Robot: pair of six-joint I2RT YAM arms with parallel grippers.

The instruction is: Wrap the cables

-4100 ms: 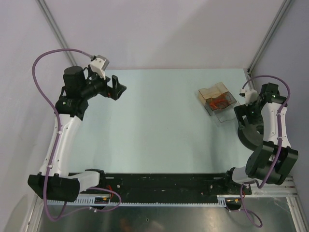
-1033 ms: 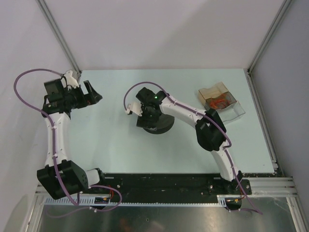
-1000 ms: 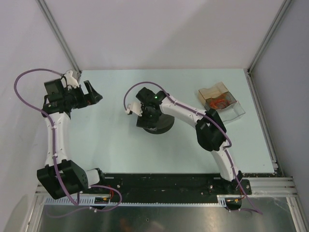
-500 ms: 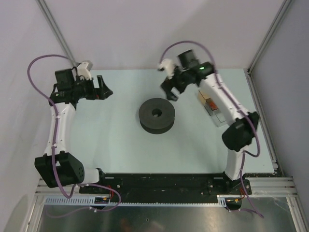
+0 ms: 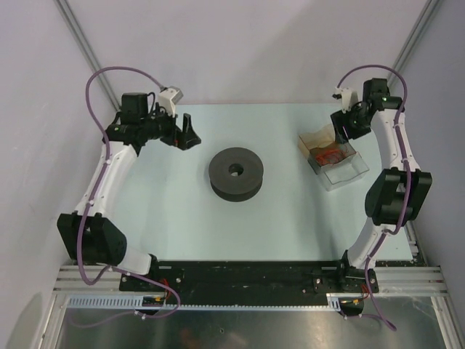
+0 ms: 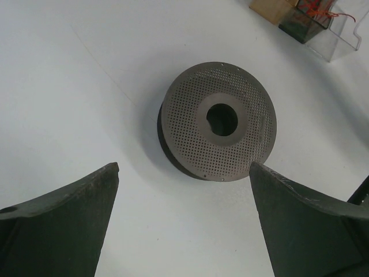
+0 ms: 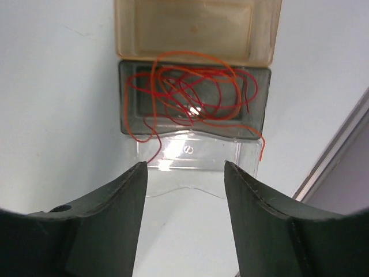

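Pale tabletop point(image 5: 276, 218), black perforated spool point(image 6: 219, 121) facing the wide-open left claw point(image 6: 184, 173); right claw point(image 7: 184, 167) half-spread, empty, pointing at thin red-orange cables point(image 7: 190, 92).

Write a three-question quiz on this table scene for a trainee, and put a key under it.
1. True or false: the red-orange cables are already wound on the black spool.
2. Which section of the plastic case holds most of the cables? A) the tan section B) the dark middle section C) the clear section
3. Which gripper's wrist camera looks down on the spool?
Key: 1 false, they lie loose in the case; 2 B; 3 the left gripper, its jaws open and empty.
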